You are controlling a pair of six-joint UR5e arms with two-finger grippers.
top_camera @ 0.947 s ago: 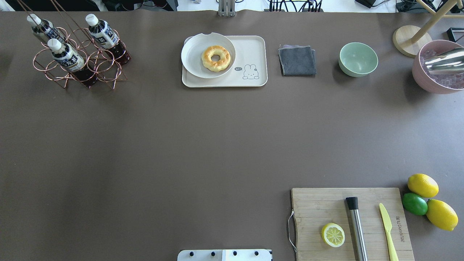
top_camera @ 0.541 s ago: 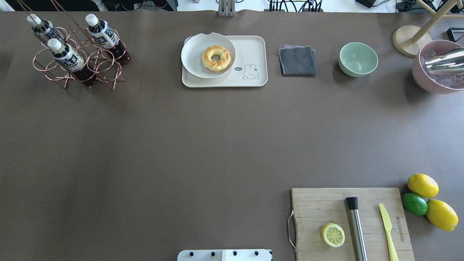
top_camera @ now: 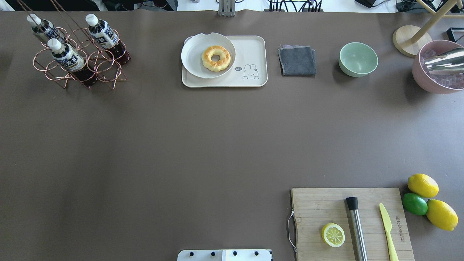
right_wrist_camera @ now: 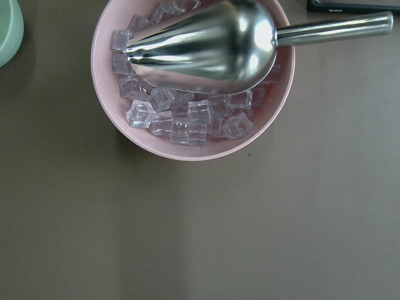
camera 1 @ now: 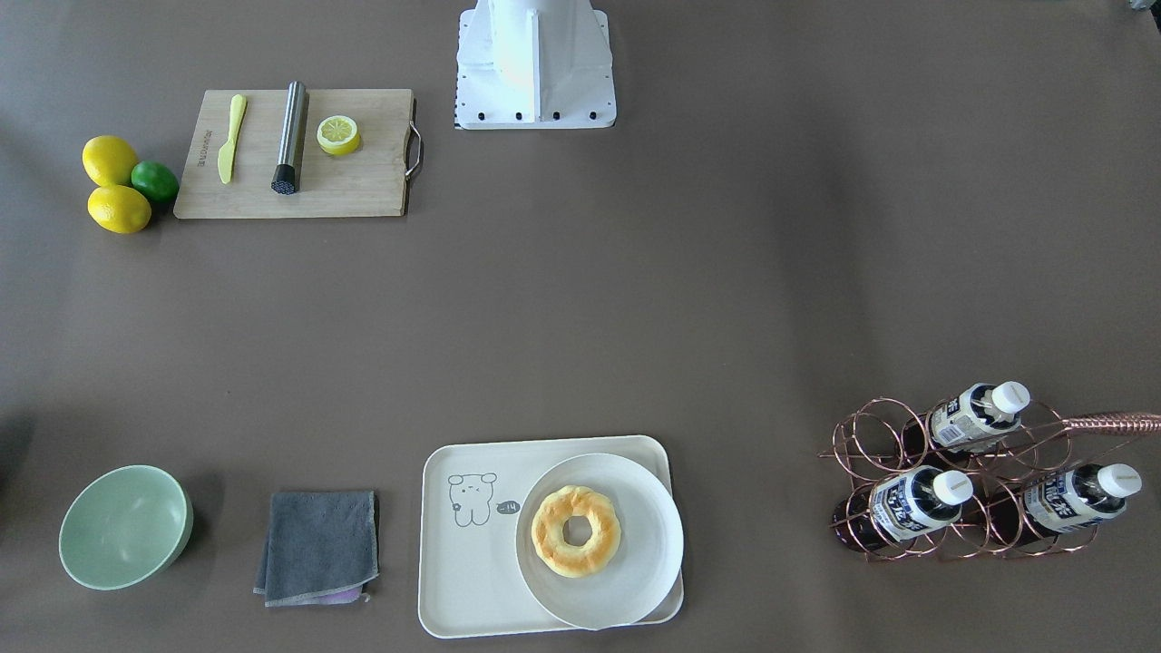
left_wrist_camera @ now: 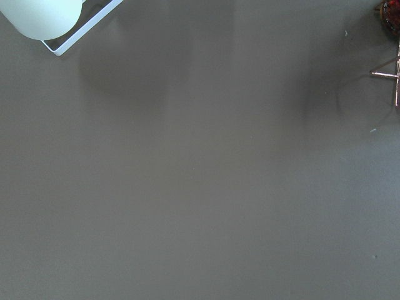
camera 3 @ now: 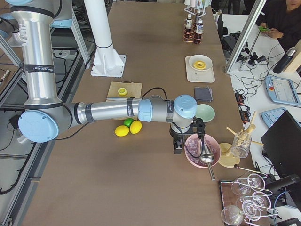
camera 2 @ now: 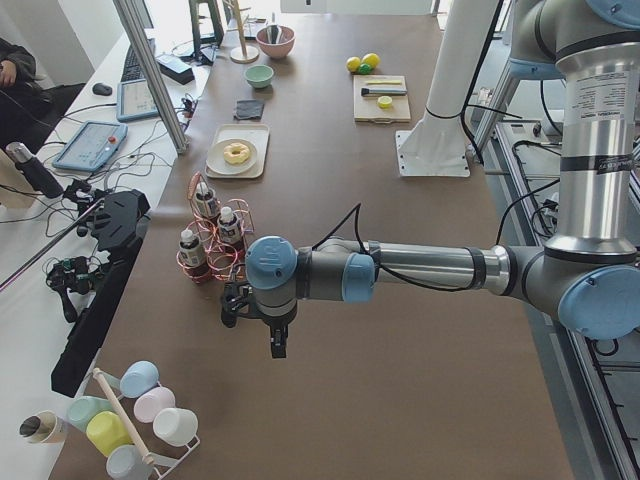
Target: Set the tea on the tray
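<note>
Three tea bottles with white caps stand tilted in a copper wire rack at the table's far left. In the front-facing view the tea is at lower right. The cream tray lies at the far middle, with a white plate and a doughnut on its left half. My left gripper hangs over bare table just short of the rack; I cannot tell whether it is open or shut. My right gripper hangs beside the pink ice bowl; its state is also unclear.
A grey cloth and a green bowl sit right of the tray. A pink bowl of ice holds a metal scoop. A cutting board with lemon half, muddler and knife lies near right, beside lemons and a lime.
</note>
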